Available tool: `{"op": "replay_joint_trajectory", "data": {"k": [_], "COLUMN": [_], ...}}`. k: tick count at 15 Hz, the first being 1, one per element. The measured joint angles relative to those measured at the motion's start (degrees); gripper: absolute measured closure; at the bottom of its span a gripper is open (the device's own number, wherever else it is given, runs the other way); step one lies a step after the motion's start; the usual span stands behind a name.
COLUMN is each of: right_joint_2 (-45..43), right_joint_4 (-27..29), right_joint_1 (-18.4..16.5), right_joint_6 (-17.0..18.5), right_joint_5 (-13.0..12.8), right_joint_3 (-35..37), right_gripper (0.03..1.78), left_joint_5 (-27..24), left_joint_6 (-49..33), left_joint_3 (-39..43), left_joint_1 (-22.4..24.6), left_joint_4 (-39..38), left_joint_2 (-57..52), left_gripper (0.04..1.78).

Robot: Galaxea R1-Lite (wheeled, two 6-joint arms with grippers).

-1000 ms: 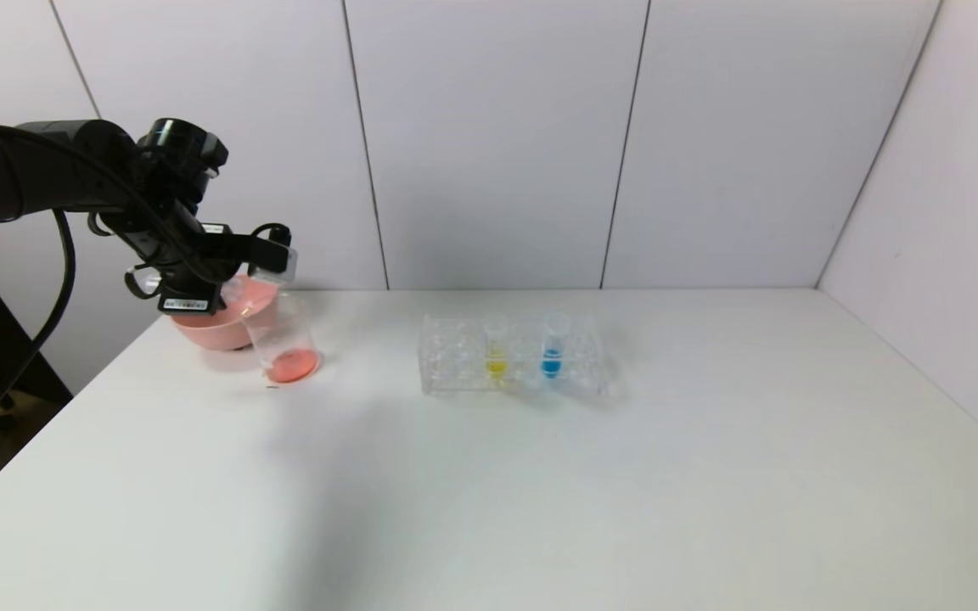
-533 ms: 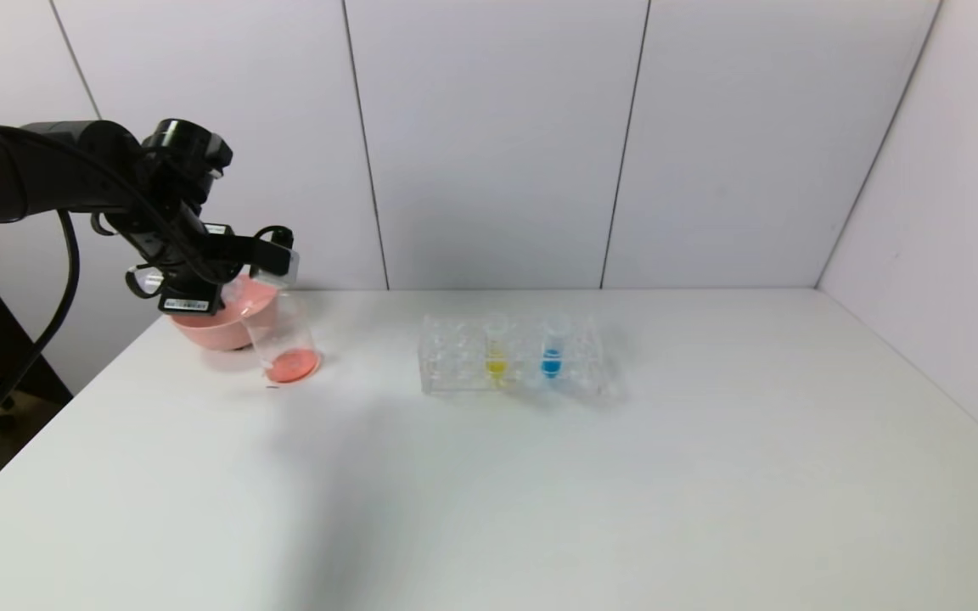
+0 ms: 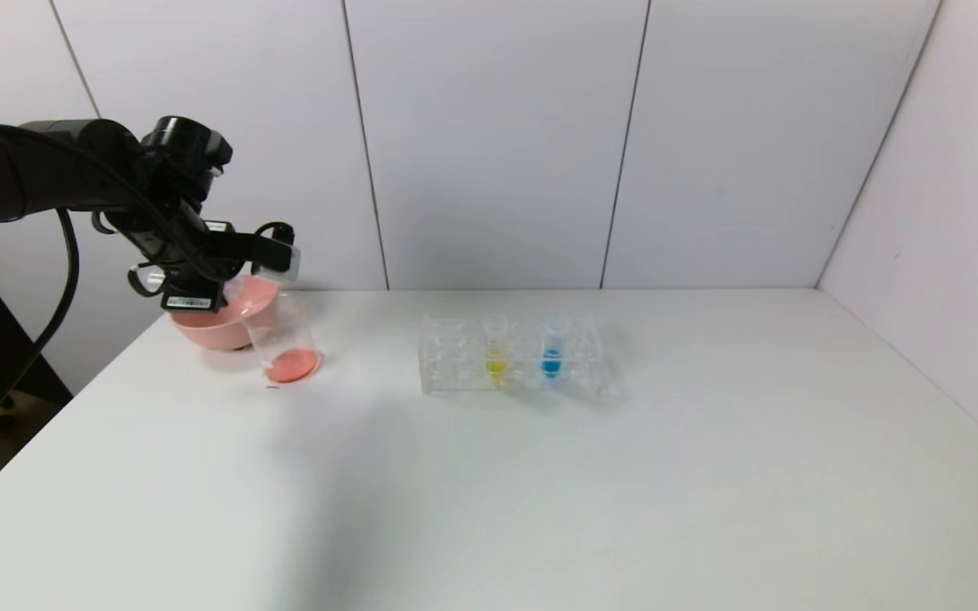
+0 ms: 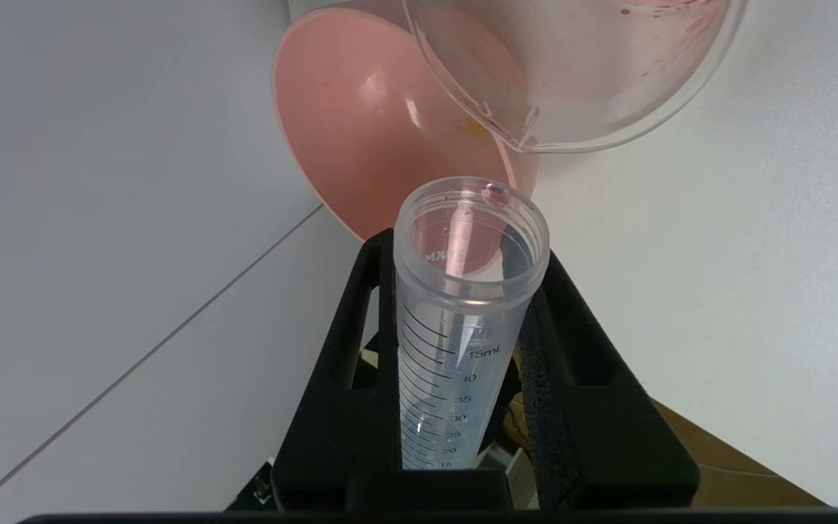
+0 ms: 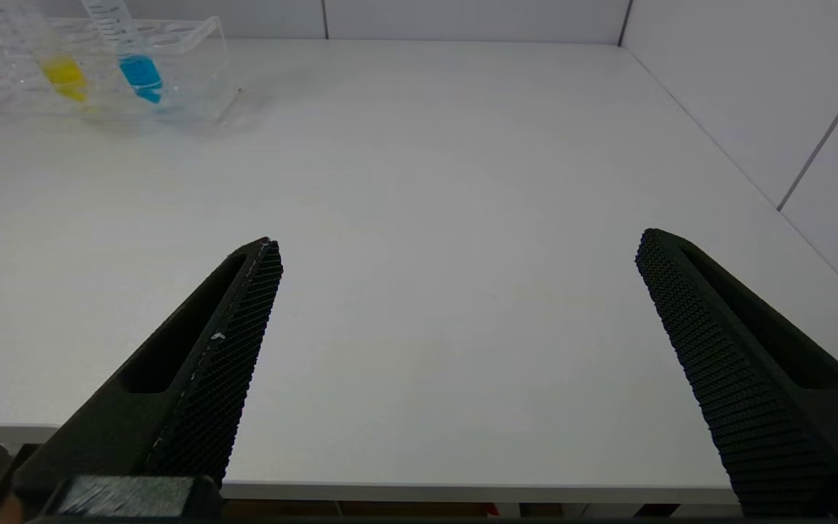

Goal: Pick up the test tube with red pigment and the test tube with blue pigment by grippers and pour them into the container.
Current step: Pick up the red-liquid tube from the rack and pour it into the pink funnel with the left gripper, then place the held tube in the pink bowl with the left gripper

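Observation:
My left gripper (image 3: 261,253) is shut on the test tube with red pigment (image 3: 278,262), held tilted with its mouth just above the container's rim. In the left wrist view the tube (image 4: 463,313) sits between the black fingers (image 4: 572,349); it holds only a red drop at the lip and a pink streak. The container (image 3: 283,338), a clear beaker, has red liquid at its bottom; its lip (image 4: 528,131) is close to the tube's mouth. The test tube with blue pigment (image 3: 552,350) (image 5: 134,62) stands in the rack. My right gripper (image 5: 459,247) is open over the table's near edge, empty.
A pink bowl (image 3: 210,327) (image 4: 361,131) sits right behind the beaker at the table's far left. The clear rack (image 3: 455,373) (image 5: 193,44) at mid-table also holds a tube of yellow liquid (image 3: 496,352) (image 5: 62,73). White walls close off the back and right.
The left gripper with the tube has stayed put over the beaker. Nothing has moved.

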Motion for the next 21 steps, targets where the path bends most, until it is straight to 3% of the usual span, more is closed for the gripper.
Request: {"op": "replay_joint_trajectory", "data": {"k": [6, 12, 21], "right_joint_2": [0.0, 0.0, 0.0], "right_joint_4": [0.0, 0.0, 0.0], "right_joint_1": [0.0, 0.0, 0.0], "right_joint_6": [0.0, 0.0, 0.0], "right_joint_5": [0.0, 0.0, 0.0], "right_joint_3": [0.0, 0.0, 0.0], "right_gripper": [0.04, 0.04, 0.04], "left_joint_5": [-3.3, -11.5, -11.7], "left_joint_6": [-18.9, -43.0, -75.2], "left_joint_3": [0.0, 0.0, 0.6], "left_joint_1": [0.2, 2.4, 5.6], "left_joint_4": [-5.6, -18.6, -30.7], "left_joint_2": [-2.8, -7.3, -9.6], "left_gripper": [1.34, 1.34, 1.34]}}
